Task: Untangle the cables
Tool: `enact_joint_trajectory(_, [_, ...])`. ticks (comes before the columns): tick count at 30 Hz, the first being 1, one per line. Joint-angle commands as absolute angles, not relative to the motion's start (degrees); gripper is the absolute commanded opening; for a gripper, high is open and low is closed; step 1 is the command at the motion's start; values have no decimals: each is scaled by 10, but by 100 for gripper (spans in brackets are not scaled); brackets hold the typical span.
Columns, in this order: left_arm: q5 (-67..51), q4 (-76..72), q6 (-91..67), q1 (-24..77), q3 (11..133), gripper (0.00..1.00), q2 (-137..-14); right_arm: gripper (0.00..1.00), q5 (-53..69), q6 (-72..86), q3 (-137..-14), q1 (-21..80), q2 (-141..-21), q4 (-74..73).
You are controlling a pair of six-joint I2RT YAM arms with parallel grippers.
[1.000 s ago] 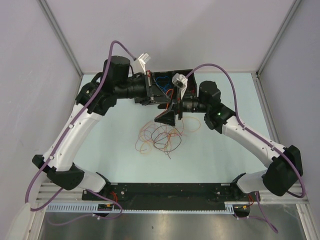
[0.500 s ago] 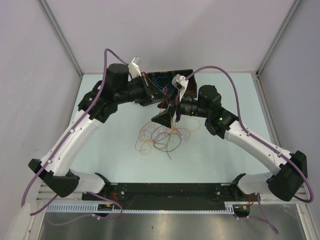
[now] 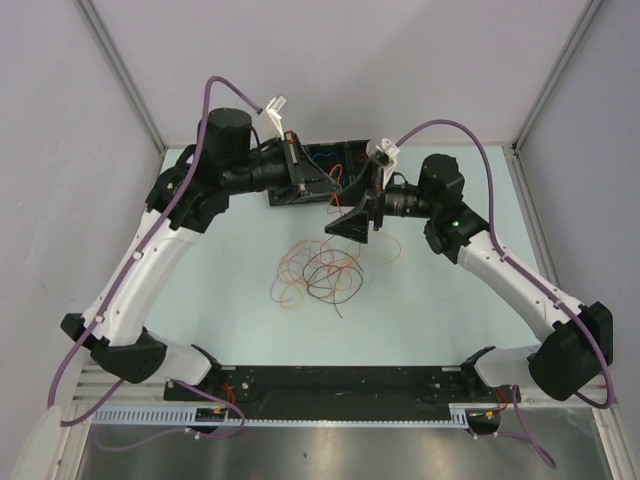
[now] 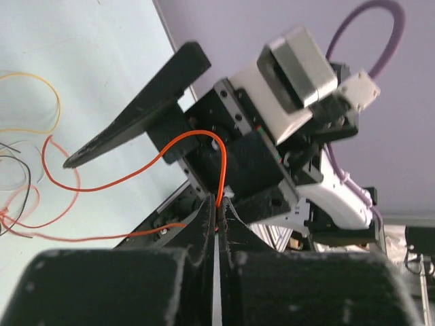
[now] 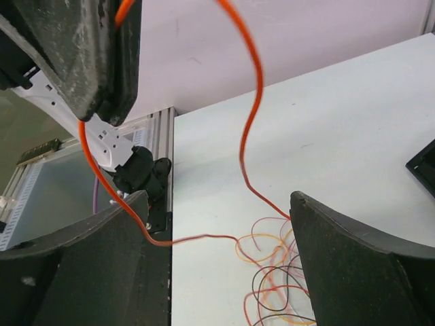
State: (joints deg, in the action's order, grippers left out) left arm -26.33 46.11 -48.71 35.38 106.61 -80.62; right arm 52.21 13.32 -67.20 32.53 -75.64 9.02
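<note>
Over the table (image 3: 220, 300), your left gripper (image 4: 216, 204) pinches a red cable (image 4: 223, 170); right gripper (image 5: 214, 204) (wide, empty) backed off, tangle (image 3: 320, 270) remains.

The table (image 3: 450, 320) is a pale mint-green sheet. Near its middle lie the cables (image 3: 320, 270), a loose heap of thin loops in orange, red, yellow and black that cross one another many times. A red loop (image 3: 287, 293) spreads flat at the heap's near-left edge, and one dark end trails out toward the near side. At the far edge sits a black tray (image 3: 345, 152), partly hidden, with a blue wire (image 3: 325, 158) curled inside. A black base plate (image 3: 340, 380) runs along the near edge.
</note>
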Motion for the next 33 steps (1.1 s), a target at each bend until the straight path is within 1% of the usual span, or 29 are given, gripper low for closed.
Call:
enact_joint_trajectory(1, [-308, 502, -450, 348, 1084, 0, -813, 88, 606, 143, -681, 310, -756, 128])
enact_joint_trajectory(6, [-312, 476, -461, 346, 1056, 0, -807, 84, 603, 147, -681, 315, -761, 127])
enact_joint_trajectory(9, [-321, 466, -466, 347, 1060, 0, -811, 80, 596, 142, -681, 323, -762, 124])
enact_joint_trajectory(10, [-323, 466, -466, 348, 1061, 0, -812, 75, 595, 140, -681, 323, -762, 123])
enact_joint_trajectory(12, [-325, 466, -467, 347, 1069, 0, -814, 71, 596, 137, -681, 323, -763, 121])
enact_joint_trajectory(13, [-325, 470, -464, 347, 1071, 0, -815, 66, 596, 134, -681, 323, -763, 117])
enact_joint_trajectory(15, [-327, 475, -464, 347, 1080, 0, -815, 63, 599, 127, -681, 323, -764, 111])
enact_joint_trajectory(18, [-330, 480, -461, 347, 1090, 0, -817, 61, 604, 123, -681, 321, -765, 106])
enact_joint_trajectory(21, [-328, 492, -455, 346, 1101, 0, -821, 54, 608, 123, -681, 318, -763, 108])
enact_joint_trajectory(22, [-329, 495, -454, 347, 1105, 0, -821, 49, 609, 124, -681, 318, -762, 109])
enact_joint_trajectory(27, [-327, 506, -449, 347, 1124, 0, -829, 48, 616, 124, -681, 317, -761, 104])
enact_joint_trajectory(33, [-327, 514, -447, 344, 1151, 0, -841, 41, 613, 118, -681, 322, -764, 91])
